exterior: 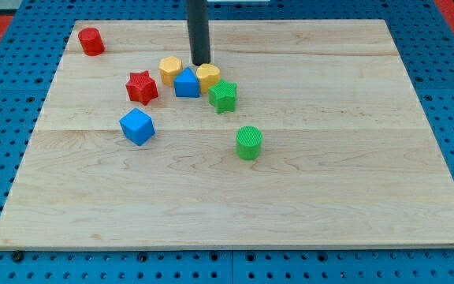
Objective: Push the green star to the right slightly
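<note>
The green star (222,95) sits on the wooden board (329,158), a little above the middle. It touches a yellow block (208,76) at its upper left. My tip (201,63) is just above that yellow block, up and to the left of the green star, and apart from the star. A blue triangular block (186,83) lies to the left of the star, next to the yellow block.
A yellow hexagon (170,70) and a red star (142,87) lie further left. A blue cube (137,126) lies at lower left, a green cylinder (249,142) below the star, and a red cylinder (91,40) at the top left corner.
</note>
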Tool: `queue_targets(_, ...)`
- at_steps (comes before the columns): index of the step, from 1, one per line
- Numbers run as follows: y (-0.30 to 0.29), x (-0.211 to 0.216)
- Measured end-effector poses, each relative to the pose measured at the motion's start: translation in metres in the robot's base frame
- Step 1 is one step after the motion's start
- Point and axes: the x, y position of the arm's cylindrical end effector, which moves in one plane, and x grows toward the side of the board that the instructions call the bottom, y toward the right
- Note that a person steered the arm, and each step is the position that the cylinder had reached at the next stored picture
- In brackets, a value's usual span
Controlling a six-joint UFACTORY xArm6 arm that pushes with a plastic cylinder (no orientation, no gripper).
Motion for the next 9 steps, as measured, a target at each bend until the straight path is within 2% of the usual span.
queue_targets(2, 0.026, 0.008)
queue_targets(3, 0.055, 0.037)
queue_targets(4, 0.054, 0.062)
queue_targets(5, 0.072, 0.129)
queue_targets(6, 0.094, 0.146)
queue_targets(7, 0.003, 0.152)
queue_targets(8, -0.025, 0.138)
queue_targets(9, 0.011, 0.095)
